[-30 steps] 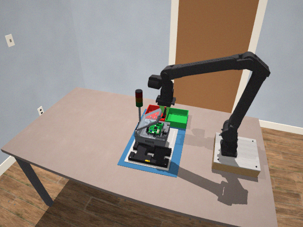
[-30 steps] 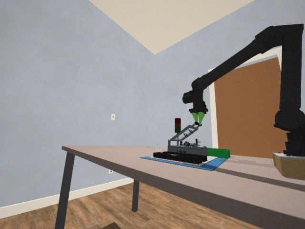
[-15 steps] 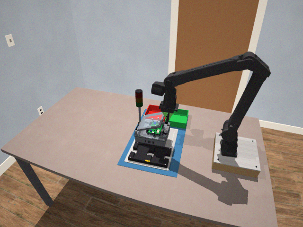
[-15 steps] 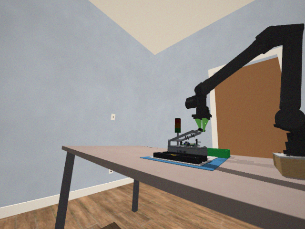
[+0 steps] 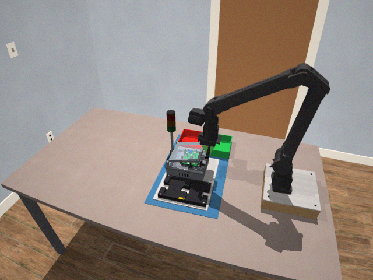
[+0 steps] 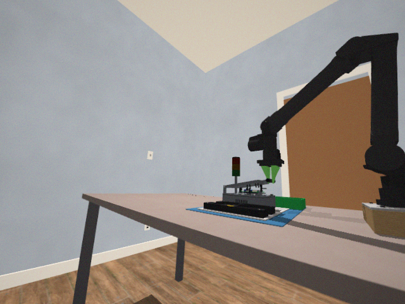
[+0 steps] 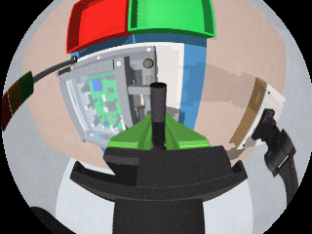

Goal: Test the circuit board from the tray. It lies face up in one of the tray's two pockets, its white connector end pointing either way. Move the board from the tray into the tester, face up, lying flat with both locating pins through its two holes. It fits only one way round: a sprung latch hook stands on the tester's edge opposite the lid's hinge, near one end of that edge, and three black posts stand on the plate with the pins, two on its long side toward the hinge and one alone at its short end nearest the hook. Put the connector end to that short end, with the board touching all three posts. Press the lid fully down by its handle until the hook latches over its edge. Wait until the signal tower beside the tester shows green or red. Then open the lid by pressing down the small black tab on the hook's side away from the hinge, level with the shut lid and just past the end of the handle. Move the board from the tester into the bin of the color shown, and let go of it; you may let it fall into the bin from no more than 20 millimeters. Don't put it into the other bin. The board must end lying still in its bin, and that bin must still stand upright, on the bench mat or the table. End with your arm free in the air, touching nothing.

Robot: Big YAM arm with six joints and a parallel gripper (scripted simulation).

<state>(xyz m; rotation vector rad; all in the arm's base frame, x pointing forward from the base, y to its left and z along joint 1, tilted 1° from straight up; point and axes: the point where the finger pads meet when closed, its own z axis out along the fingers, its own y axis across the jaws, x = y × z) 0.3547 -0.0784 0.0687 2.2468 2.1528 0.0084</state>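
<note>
The grey tester [image 5: 186,172] [image 6: 248,198] stands on the blue mat [image 5: 217,205] [image 6: 281,220]. The green circuit board [image 5: 191,155] [image 7: 104,101] lies on its plate under the clear lid [image 5: 180,151] [image 6: 245,183] [image 7: 80,100]. The lid is nearly down, still tilted slightly up on the handle side. My gripper [image 5: 207,151] [image 6: 272,179] [image 7: 158,117], with green fingers, is shut on the lid's black handle [image 7: 158,100] at the edge away from the hinge. The signal tower [image 5: 171,121] [image 6: 235,166] [image 7: 19,92] beside the tester shows only dim lamps.
The red bin [image 5: 189,136] [image 7: 97,16] and the green bin [image 5: 225,145] [image 6: 291,202] [image 7: 172,7] stand side by side behind the tester. The black tray [image 5: 183,193] [image 6: 233,207] lies in front of it on the mat. The arm's base block [image 5: 301,195] sits at the right.
</note>
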